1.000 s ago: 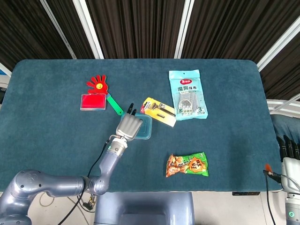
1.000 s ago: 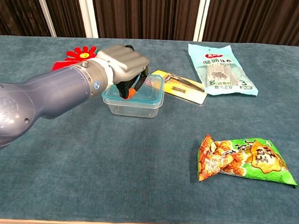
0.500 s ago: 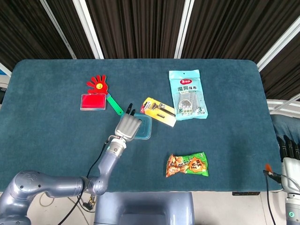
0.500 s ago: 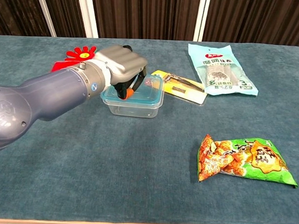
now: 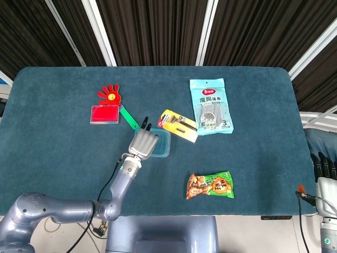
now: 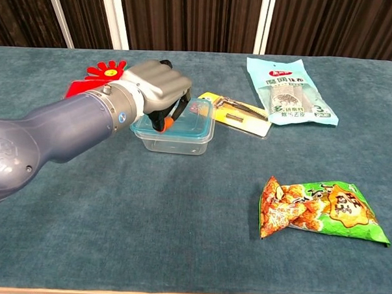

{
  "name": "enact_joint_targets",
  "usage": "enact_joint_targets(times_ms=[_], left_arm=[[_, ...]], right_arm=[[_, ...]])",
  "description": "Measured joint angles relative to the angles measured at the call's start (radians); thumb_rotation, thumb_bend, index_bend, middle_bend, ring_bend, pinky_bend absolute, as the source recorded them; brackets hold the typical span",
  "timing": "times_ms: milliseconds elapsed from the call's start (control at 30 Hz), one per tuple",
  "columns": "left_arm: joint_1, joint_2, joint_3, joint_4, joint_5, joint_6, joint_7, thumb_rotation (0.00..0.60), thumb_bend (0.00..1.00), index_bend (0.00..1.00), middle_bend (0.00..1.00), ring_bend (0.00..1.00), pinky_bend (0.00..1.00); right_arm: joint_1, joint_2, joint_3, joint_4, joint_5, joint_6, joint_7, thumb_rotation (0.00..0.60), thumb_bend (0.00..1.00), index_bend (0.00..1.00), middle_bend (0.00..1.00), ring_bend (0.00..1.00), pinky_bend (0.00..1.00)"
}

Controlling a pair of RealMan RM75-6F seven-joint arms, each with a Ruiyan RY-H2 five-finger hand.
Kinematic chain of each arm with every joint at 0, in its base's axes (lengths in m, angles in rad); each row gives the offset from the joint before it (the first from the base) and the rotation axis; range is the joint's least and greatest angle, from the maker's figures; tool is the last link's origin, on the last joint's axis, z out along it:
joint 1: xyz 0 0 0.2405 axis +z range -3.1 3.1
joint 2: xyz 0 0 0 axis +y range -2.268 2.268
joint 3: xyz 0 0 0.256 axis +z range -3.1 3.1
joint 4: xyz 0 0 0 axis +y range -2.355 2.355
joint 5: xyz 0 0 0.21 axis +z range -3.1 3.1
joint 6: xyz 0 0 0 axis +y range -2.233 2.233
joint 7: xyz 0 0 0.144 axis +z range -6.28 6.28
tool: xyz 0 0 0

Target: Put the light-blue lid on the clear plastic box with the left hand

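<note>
The clear plastic box (image 6: 183, 141) stands left of the table's middle with the light-blue lid (image 6: 197, 114) lying flat on top of it. In the head view only the lid's (image 5: 163, 143) right part shows past my left hand (image 5: 144, 142). That hand (image 6: 158, 87) arches over the box's left half, its fingers curved down to the lid and its orange-tipped thumb on the lid's top; it grips nothing. My right hand (image 5: 325, 167) hangs off the table's right edge, its dark fingers straight and empty.
A yellow packaged tool (image 5: 179, 125) lies just right of the box, almost touching it. A teal pack (image 5: 210, 105) is farther right, and a green-orange snack bag (image 6: 323, 208) lies near the front. A red hand-shaped clapper (image 5: 109, 95) with a green handle and a red card (image 5: 104, 114) sit to the left.
My left hand has drifted slightly left and toward the front over the box. The lid and the box have stayed where they were. The right hand has not moved.
</note>
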Motion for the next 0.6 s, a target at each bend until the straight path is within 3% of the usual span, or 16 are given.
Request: enact_joint_targets(times_ms=[600], left_arm=[[0.004,-0.018,-0.014,-0.013,-0.029,0.031,0.054,0.6,0.52,0.64,0.58,0.17,0.01]], right_arm=[[-0.001,-0.001,-0.001,0.002,-0.001,0.0,0.002,0.6,0.35,0.02,0.01,0.0,0.0]])
